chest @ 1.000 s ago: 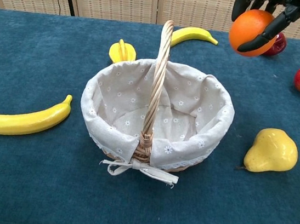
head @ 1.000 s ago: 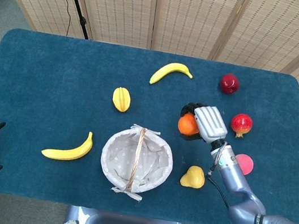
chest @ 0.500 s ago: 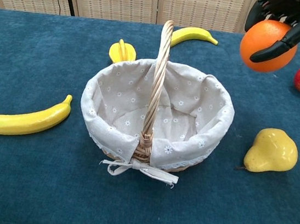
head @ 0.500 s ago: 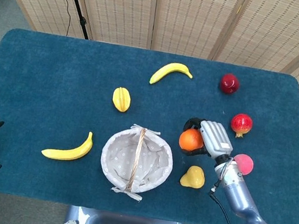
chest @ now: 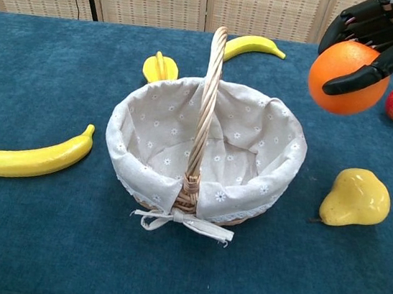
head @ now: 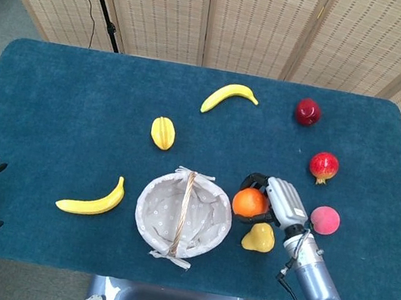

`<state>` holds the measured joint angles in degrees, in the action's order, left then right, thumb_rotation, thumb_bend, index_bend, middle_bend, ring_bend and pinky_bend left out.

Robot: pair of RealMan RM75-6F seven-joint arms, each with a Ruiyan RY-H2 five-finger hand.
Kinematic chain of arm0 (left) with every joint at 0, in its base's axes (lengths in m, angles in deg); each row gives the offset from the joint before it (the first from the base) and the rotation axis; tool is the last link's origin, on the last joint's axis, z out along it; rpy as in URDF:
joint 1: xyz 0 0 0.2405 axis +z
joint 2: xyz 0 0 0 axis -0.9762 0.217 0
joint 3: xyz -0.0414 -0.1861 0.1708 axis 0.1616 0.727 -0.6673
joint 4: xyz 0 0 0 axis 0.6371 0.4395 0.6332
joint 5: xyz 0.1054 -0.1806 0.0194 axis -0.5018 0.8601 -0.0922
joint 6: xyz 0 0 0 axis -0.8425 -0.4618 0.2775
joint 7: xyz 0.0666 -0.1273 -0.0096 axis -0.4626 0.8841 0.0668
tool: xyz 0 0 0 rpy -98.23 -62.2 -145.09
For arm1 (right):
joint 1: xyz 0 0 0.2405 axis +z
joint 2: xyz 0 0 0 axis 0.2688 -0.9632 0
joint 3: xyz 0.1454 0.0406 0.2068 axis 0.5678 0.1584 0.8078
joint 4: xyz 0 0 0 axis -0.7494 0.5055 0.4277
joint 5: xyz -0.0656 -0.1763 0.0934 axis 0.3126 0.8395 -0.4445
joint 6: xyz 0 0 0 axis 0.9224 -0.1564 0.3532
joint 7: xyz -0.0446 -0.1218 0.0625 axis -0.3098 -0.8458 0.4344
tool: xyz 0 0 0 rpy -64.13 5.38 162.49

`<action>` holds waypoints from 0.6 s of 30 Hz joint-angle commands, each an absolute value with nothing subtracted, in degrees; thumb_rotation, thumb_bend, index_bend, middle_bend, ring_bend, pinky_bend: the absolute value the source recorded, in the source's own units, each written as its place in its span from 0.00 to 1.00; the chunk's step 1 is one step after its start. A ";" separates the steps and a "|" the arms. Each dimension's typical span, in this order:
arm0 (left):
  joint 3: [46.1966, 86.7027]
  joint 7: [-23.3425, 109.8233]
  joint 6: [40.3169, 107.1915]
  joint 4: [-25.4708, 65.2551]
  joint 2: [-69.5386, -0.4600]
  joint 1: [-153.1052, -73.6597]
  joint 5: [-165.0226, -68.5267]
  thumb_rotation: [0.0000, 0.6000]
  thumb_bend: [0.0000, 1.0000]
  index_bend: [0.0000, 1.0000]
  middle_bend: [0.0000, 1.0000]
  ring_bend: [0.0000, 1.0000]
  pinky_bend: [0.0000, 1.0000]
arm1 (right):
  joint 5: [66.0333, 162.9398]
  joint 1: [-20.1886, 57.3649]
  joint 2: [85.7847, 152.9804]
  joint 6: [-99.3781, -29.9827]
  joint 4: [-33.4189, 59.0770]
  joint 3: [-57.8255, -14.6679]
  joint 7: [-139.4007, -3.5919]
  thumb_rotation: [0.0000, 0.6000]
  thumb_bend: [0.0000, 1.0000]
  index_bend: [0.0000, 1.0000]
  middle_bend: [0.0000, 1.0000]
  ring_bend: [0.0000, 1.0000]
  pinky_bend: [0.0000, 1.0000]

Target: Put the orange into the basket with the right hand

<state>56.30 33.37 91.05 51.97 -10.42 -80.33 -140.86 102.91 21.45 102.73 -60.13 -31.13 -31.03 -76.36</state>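
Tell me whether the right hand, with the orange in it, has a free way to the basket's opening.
Probably yes. The right hand holds the orange in the air just beside the basket, on its right. Nothing lies between them; the pear sits on the table nearer the robot, and the handle crosses only the middle.

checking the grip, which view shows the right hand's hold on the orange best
The chest view: the orange fills the upper right, with the right hand's dark fingers plainly wrapped over it. The head view shows the orange smaller, beside the basket, with the hand's pale back hiding most of the fingers.
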 commanded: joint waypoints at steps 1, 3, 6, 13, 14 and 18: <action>56.29 33.41 91.08 51.97 -10.39 -80.32 -140.88 1.00 0.00 0.00 0.00 0.00 0.00 | 103.05 21.16 102.82 -60.78 -32.14 -31.42 -76.77 1.00 0.11 0.69 0.54 0.59 0.66; 56.29 33.47 91.10 51.95 -10.37 -80.32 -140.91 1.00 0.00 0.00 0.00 0.00 0.00 | 103.34 20.96 102.85 -61.23 -33.09 -31.78 -77.18 1.00 0.11 0.69 0.54 0.59 0.66; 56.30 33.56 91.08 51.91 -10.38 -80.34 -140.90 1.00 0.00 0.00 0.00 0.00 0.00 | 103.93 20.70 103.05 -62.06 -34.40 -32.29 -78.01 1.00 0.11 0.69 0.54 0.59 0.66; 56.25 33.58 90.89 51.89 -10.45 -80.44 -140.94 1.00 0.00 0.00 0.00 0.00 0.00 | 104.60 20.81 105.00 -63.75 -37.11 -32.60 -79.31 1.00 0.11 0.69 0.54 0.59 0.66; 56.25 33.58 90.86 51.89 -10.46 -80.45 -140.91 1.00 0.00 0.00 0.00 0.00 0.00 | 104.68 20.91 105.40 -64.07 -37.56 -32.61 -79.69 1.00 0.11 0.69 0.54 0.59 0.66; 56.17 33.55 90.70 51.85 -10.52 -80.51 -140.94 1.00 0.00 0.00 0.00 0.00 0.00 | 104.89 21.55 107.53 -65.51 -39.64 -32.96 -82.08 1.00 0.11 0.69 0.54 0.59 0.66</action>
